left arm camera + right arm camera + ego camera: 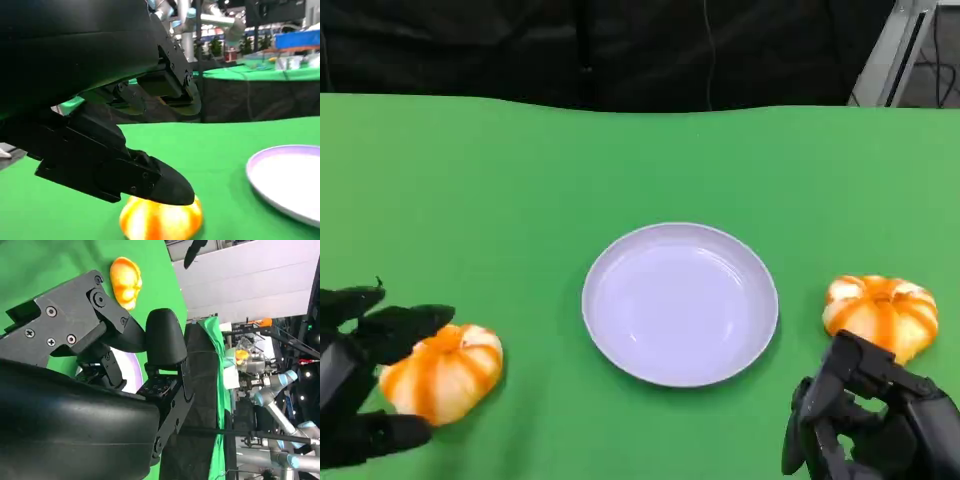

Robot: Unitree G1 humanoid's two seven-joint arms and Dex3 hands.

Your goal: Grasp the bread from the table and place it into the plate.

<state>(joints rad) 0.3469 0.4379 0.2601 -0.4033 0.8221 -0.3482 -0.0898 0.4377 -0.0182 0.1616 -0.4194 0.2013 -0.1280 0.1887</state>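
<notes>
Bread appears as two orange-and-white striped buns on the green table (520,160), one on each side of the white plate (605,330). The left bun (442,372) lies between the spread fingers (405,328) of the left hand (360,380): one finger reaches over its far top edge, another lies along its near lower side. Contact cannot be confirmed in the head view; in the left wrist view a fingertip sits directly over the bun's crown, touching or nearly so, while the bun rests on the cloth. The fingers are apart and not yet clamped, so this hand holds nothing. The right bun (882,313) lies just beyond the fingertips of the right hand (865,420), whose fingers curl inward with nothing in them; it is near the bun but apart from it. The plate sits between the two buns, well apart from each, and carries nothing. Judged step: the grasp of the left bun is being set up, with transfer to the plate not yet begun. The next move calls for closing the left fingers evenly on opposite sides of the bun, firmly enough to lift but without crushing the soft crust, then raising it clear of the cloth and carrying it inward over the plate rim.
</notes>
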